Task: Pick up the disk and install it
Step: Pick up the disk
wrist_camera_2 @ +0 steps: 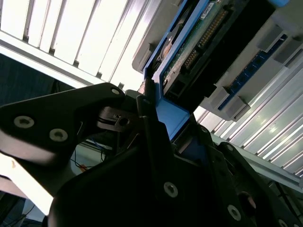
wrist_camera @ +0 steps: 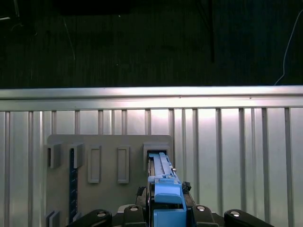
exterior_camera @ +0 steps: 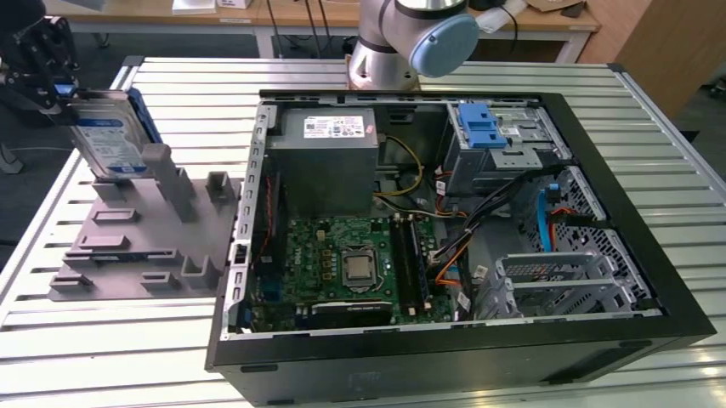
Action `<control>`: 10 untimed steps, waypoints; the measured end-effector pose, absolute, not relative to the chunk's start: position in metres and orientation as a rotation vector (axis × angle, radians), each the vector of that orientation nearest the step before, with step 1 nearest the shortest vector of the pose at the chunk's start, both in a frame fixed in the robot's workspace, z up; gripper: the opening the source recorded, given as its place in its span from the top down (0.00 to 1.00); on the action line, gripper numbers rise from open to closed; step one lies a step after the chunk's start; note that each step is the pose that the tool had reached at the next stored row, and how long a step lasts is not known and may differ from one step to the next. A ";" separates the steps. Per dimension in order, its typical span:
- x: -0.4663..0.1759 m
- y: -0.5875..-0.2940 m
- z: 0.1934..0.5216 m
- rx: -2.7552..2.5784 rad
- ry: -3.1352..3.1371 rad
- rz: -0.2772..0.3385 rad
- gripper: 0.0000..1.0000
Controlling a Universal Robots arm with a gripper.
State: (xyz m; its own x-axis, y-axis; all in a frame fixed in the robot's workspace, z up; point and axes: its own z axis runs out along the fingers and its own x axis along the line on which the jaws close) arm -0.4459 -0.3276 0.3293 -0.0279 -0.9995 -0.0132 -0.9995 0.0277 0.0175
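Note:
The disk (exterior_camera: 108,136), a silver hard drive with a white-and-blue label in a blue carrier bracket, stands on edge at the back of a grey holder block (exterior_camera: 136,246), at the exterior view's left. Its lower end is at one of the block's slots (wrist_camera: 158,155). My gripper (exterior_camera: 63,89) is shut on the disk's upper end. In both wrist views the blue bracket (wrist_camera: 163,194) (wrist_camera_2: 168,116) sits between the black fingers (wrist_camera_2: 151,142). The drive's circuit-board side (wrist_camera_2: 199,42) faces the second wrist view.
An open black computer case (exterior_camera: 454,357) lies on the slatted aluminium table (exterior_camera: 102,357), to the holder's right in the exterior view. Inside are a grey power supply (exterior_camera: 329,161), a motherboard (exterior_camera: 352,263), cables and a blue-latched silver drive cage (exterior_camera: 494,136). The arm's base (exterior_camera: 397,42) stands behind.

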 end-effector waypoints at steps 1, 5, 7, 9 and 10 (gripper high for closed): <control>-0.446 -0.328 0.330 2.188 -2.250 -0.034 0.63; -0.446 -0.328 0.332 2.188 -2.250 -0.034 0.63; -0.446 -0.328 0.334 2.188 -2.250 -0.034 0.63; -0.446 -0.328 0.335 2.188 -2.250 -0.034 0.63; -0.446 -0.328 0.335 2.188 -2.250 -0.034 0.63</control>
